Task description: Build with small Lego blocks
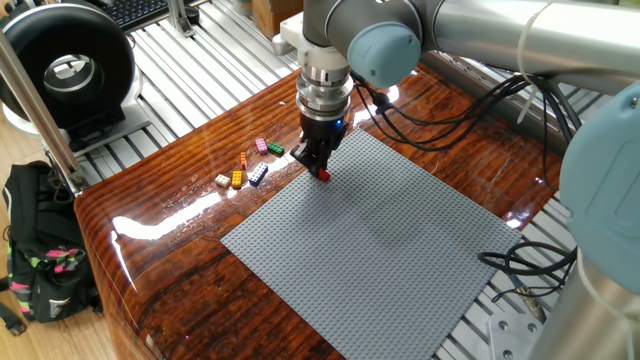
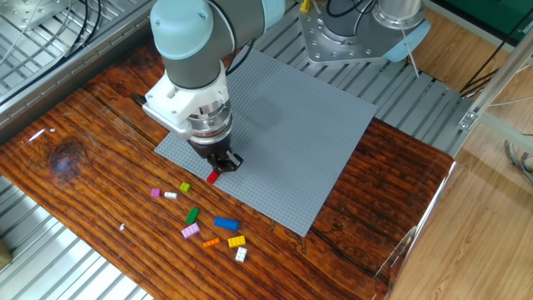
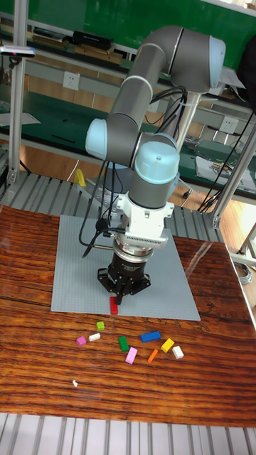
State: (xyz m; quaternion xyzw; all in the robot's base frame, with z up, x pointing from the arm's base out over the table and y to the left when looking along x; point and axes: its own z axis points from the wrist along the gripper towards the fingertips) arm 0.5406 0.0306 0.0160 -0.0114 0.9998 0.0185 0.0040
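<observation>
My gripper [image 2: 218,163] points straight down over the near edge of the grey baseplate [image 2: 308,125] and is shut, with a small red Lego block [image 2: 212,177] under its fingertips. The red block [image 1: 323,175] sticks out below the fingertips, at the plate's corner region; the tall fixed view shows the red block [image 3: 114,306] just inside the plate's [image 3: 78,256] front edge under the gripper [image 3: 121,295]. I cannot tell whether it touches the studs. Several loose small Lego blocks lie on the wood beside the plate, among them a blue one [image 2: 226,223], a yellow one [image 2: 236,242] and a green one [image 2: 192,215].
The wooden table [image 2: 83,167] carries the plate. A black round device [image 1: 70,70] and a black bag [image 1: 40,270] sit off the table's left end. Black cables [image 1: 530,265] hang past the plate's right side. The arm's base [image 2: 358,33] stands behind the plate.
</observation>
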